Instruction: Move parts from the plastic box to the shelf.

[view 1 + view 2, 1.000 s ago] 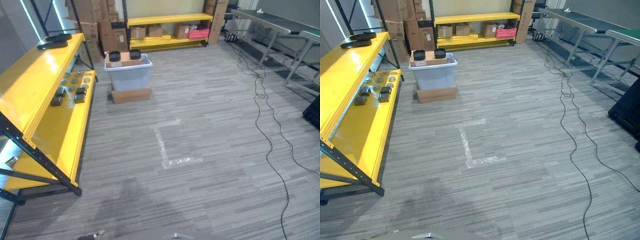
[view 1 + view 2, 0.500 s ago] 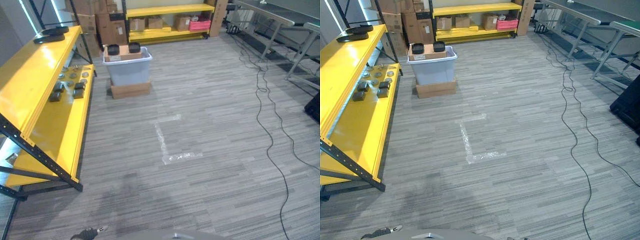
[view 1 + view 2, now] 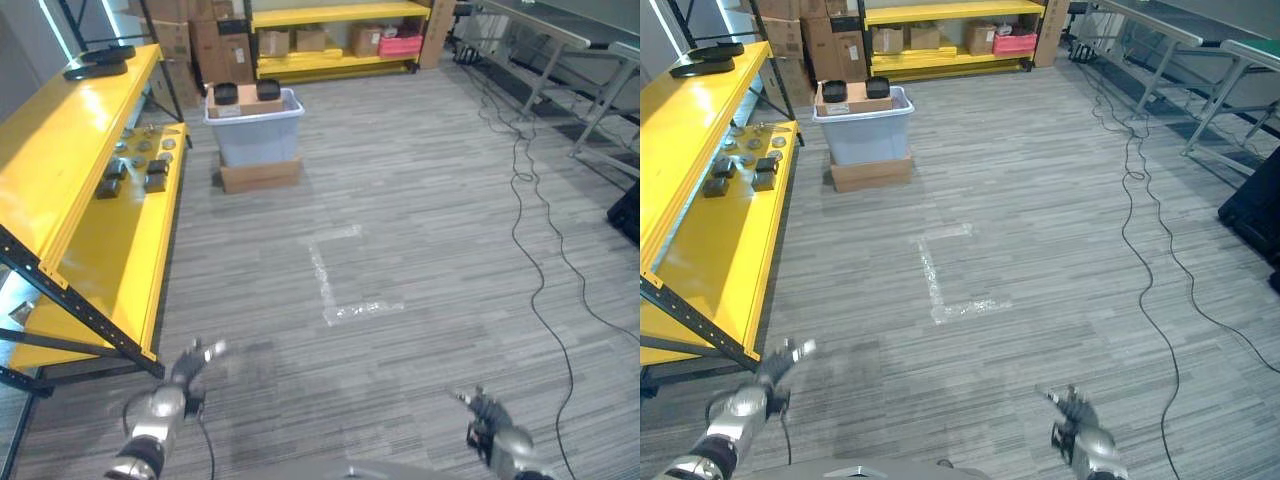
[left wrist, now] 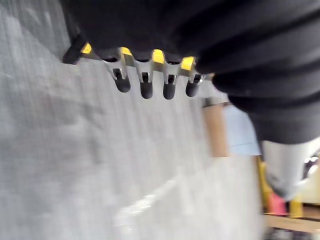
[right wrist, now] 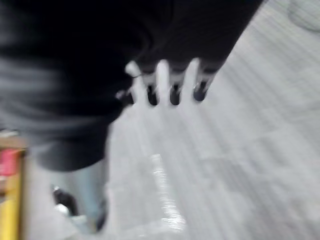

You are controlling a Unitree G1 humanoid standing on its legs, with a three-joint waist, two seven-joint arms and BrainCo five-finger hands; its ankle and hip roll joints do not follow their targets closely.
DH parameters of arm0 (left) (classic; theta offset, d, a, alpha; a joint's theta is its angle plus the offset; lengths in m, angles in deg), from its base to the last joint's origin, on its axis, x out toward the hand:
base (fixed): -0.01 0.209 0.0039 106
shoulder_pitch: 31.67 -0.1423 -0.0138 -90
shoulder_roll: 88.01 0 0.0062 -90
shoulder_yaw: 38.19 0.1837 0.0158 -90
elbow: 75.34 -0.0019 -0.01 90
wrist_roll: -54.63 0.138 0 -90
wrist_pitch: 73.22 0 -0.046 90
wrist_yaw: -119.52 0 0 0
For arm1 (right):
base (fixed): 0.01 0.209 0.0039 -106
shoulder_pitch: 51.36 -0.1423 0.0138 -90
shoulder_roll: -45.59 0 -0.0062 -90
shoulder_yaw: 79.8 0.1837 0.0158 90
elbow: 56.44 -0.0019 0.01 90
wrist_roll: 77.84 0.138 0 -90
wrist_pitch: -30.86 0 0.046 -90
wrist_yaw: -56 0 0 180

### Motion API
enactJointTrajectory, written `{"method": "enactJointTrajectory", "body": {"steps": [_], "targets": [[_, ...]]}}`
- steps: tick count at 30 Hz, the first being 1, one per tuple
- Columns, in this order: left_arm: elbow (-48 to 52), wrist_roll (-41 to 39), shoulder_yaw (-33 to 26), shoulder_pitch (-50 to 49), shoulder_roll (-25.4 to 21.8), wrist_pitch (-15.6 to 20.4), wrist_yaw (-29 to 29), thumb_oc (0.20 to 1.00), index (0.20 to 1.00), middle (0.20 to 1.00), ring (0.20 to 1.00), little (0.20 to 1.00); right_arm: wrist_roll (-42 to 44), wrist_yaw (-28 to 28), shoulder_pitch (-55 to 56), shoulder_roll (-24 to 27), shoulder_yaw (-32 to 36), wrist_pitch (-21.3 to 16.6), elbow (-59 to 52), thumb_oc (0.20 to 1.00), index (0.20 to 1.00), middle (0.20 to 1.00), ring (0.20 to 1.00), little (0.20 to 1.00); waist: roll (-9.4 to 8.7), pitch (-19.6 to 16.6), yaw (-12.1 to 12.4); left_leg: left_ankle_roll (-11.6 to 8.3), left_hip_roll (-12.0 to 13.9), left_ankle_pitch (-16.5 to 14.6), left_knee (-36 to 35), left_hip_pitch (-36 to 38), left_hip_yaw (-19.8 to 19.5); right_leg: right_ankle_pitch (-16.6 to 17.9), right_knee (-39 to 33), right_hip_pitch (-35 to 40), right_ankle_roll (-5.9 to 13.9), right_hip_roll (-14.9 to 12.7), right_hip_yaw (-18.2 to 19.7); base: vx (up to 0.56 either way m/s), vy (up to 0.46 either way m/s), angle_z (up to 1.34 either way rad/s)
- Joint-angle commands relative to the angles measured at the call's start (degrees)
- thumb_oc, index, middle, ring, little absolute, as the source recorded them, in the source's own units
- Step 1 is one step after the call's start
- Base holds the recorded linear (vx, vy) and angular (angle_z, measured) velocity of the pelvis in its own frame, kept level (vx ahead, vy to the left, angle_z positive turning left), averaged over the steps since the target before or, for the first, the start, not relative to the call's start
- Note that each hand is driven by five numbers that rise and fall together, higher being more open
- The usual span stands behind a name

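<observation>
Left hand [image 3: 190, 362] low over the grey floor [image 3: 420, 230], near the front leg of the yellow shelf [image 3: 70, 150]; fingers straight, released, holding nothing. Right hand [image 3: 1070, 408] low over the floor on the other side, fingers extended too, empty. Plastic box [image 3: 258, 135] sits on a flat cardboard box [image 3: 260, 176] well ahead, beside the shelf's far end, dark parts [image 3: 268, 90] resting on top of it. More small parts [image 3: 155, 175] lie on the shelf's lower level. White tape mark [image 3: 335, 285] on the floor between.
</observation>
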Motion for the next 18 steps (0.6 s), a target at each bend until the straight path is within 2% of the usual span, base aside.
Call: {"method": "enactJointTrajectory", "body": {"steps": [1,5,8,14,18], "targets": [[4.0,-2.8,-1.4,5.1,-2.1,7.1,1.5,1.0,1.0,1.0,1.0,1.0,-6.3,3.9,-2.9,3.0,3.9,-5.4,-3.1,1.0,1.0,1.0,1.0,1.0,-0.74,-2.7,1.0,-3.56,1.9,-7.7,1.9,1.8,2.0,-8.0,6.4,-3.0,9.19,-2.7,1.1,0.02,-0.017,0.03],[18.0,2.2,-4.8,3.6,-5.0,9.1,2.1,1.0,1.0,1.0,1.0,1.0,-10.8,5.2,-0.5,3.2,9.4,-6.8,-18.2,1.0,1.0,1.0,1.0,1.0,-0.88,-2.4,1.2,-3.54,2.0,-7.8,2.1,1.7,1.8,-8.2,6.6,-3.4,9.23,-2.7,1.6,0.01,-0.014,0.01],[26.0,4.5,-7.3,0.4,-5.4,8.9,1.3,1.0,1.0,1.0,1.0,1.0,-13.9,5.6,2.7,1.4,14.0,-7.7,-28.6,1.0,1.0,1.0,1.0,1.0,-0.83,-2.0,1.2,-3.48,2.3,-8.1,2.7,1.6,2.0,-8.6,7.1,-3.7,9.2,-2.7,2.1,0.01,-0.041,-0.02],[28.9,2.4,-7.1,-4.6,-2.2,7.4,-1.3,1.0,1.0,1.0,1.0,1.0,-14.2,3.2,5.9,-2.9,15.0,-8.8,-36.8,1.0,1.0,1.0,1.0,1.0,-0.13,-0.3,0.5,-3.5,2.8,-9.0,4.4,1.3,2.9,-9.7,9.0,-4.7,8.81,-2.2,2.8,0.01,-0.048,-0.11],[28.4,2.3,-6.2,-5.4,-2.2,6.5,-2.6,1.0,1.0,1.0,1.0,1.0,-13.8,1.2,5.8,-2.9,13.3,-8.3,-37.4,1.0,1.0,1.0,1.0,1.0,-0.05,1.3,-0.4,-3.7,3.3,-10.6,9.6,-1.2,4.1,-11.0,12.3,-6.5,7.91,-1.8,3.8,-0.03,-0.074,-0.06]]}}
